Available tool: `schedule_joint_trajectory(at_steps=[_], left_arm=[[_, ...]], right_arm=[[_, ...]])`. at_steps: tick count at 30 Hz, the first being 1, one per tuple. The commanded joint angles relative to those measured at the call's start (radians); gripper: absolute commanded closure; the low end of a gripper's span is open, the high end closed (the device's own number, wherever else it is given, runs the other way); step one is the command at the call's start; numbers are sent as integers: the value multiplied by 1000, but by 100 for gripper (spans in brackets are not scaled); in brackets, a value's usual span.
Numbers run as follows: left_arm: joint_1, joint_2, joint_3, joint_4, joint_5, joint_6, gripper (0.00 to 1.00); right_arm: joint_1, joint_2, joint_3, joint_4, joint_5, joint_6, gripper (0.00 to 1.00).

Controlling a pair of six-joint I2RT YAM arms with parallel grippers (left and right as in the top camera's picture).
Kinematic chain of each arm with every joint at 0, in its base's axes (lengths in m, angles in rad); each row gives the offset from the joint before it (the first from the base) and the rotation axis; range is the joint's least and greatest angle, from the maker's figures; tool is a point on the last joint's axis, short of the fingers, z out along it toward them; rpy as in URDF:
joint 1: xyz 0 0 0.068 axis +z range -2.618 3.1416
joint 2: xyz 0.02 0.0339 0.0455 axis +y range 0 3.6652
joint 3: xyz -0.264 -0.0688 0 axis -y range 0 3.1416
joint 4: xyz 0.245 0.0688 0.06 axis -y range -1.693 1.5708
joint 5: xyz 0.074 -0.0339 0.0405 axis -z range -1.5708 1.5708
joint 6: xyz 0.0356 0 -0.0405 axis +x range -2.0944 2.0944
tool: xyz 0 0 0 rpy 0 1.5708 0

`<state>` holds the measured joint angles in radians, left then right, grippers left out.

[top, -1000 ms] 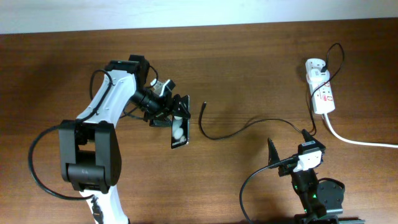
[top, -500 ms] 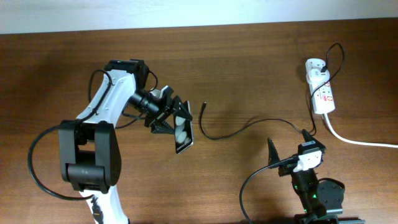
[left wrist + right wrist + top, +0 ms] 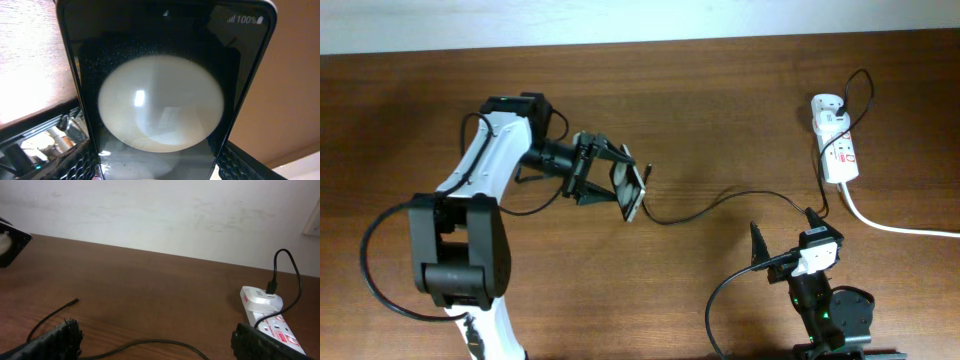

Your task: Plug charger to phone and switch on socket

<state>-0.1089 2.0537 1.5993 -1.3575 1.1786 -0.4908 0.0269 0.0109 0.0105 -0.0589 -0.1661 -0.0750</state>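
Logging the phone (image 3: 160,30) first: a glossy black slab with rounded corners and a thin rim. Its face carries a pale oval blob with a soft reflection, and small white "100%" text at one corner. The left tool (image 3: 623,187) pinches it by both long sides. The pads (image 3: 242,164) are black with a meshed texture and press against the phone's edges. In the overhead view the phone sits left of centre over the surface (image 3: 720,100), tipped up nearly edge-on. Its lower end hangs clear of the wood.

Charger (image 3: 740,194): a thin, matte black cable lying in loose curves across the surface. Its plug tip (image 3: 648,169) lies just beside the phone, not inserted. The far end loops up to a white adapter (image 3: 824,103) seated in the end of the socket (image 3: 842,155).

Socket: a white, elongated plastic strip with red marks, at the far right. A thick white cord (image 3: 895,228) leaves its near end toward the right edge.

Right tool (image 3: 781,224): fingers spread wide, holding nothing, at the near edge and well apart from the socket.

Surface: brown wood grain, matte. Wall (image 3: 150,215) behind it: off-white, scuffed.
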Motion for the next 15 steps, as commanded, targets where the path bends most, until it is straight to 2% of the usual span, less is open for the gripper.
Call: schedule_joint_trajectory(at_steps=[1,5,15], left_arm=[[60,13,19,-2,88,-40,77],[121,13,19,-6,146,-49,80],[177,13,19,-6,169,-163,82]], right_arm=[[6,-7,-5,-5,-13,11,1],[6,-7,-5,-5,-13,11,2],[6,-7,-5,-5,-13,11,1]])
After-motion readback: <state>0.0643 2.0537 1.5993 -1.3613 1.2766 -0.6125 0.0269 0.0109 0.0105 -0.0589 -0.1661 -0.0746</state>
